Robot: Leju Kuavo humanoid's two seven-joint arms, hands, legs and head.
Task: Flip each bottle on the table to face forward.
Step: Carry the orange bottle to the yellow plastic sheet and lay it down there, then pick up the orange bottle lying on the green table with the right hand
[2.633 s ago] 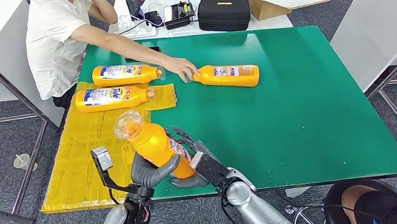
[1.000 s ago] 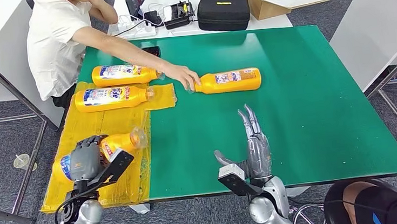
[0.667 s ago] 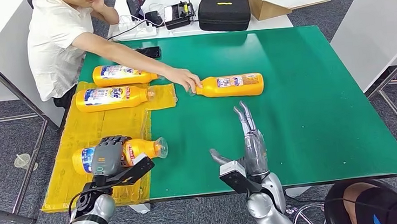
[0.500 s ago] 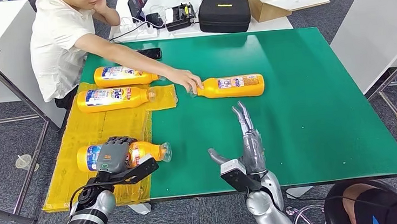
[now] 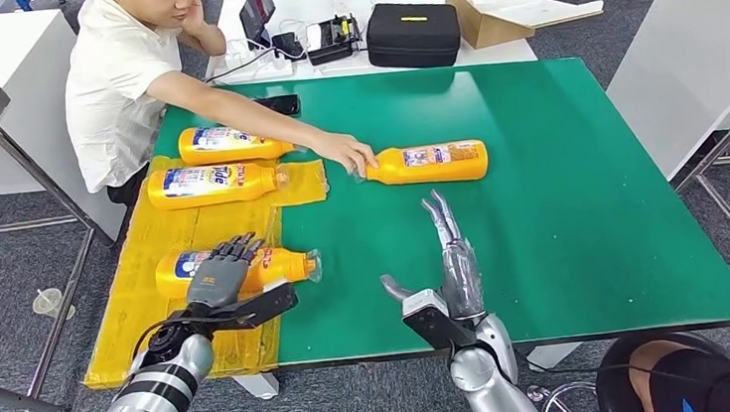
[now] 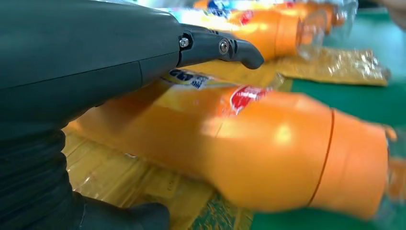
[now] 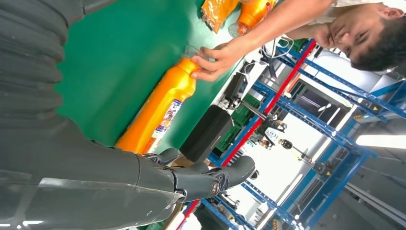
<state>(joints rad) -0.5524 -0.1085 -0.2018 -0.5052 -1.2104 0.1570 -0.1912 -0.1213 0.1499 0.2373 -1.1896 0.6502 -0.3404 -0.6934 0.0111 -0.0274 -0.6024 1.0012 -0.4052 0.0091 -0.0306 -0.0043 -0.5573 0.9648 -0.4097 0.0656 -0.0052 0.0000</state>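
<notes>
While the left hand (image 5: 220, 276) lies over the near bottle (image 5: 277, 267), fingers loosened and fanned over its label, not closed round it, the bottle lies on its side on the yellow sheet (image 5: 156, 314), cap toward the green tabletop (image 5: 560, 199). Left wrist view: the bottle's orange body (image 6: 268, 153) sits just beside the dark fingers (image 6: 234, 48), red label patch showing; contact there cannot be told. Right hand (image 5: 454, 268) hovers over the tabletop's near edge, fingers straight and close together, thumb out to the side, holding nothing. Further out, the fourth bottle (image 5: 432, 163) lies on bare green, back label up, cap toward the person's hand (image 5: 346, 153), which touches its cap end; right wrist view shows the same bottle (image 7: 160, 112) and that hand (image 7: 215, 60). Two more bottles lie side by side at the sheet's far end: one (image 5: 215, 184) with a blue front label up, the other (image 5: 233, 144) behind it, partly on green. Liquid levels unreadable, bottles opaque. Beyond the tabletop: black case (image 5: 414, 34), open cardboard box (image 5: 483, 1) holding pale sheets.
</notes>
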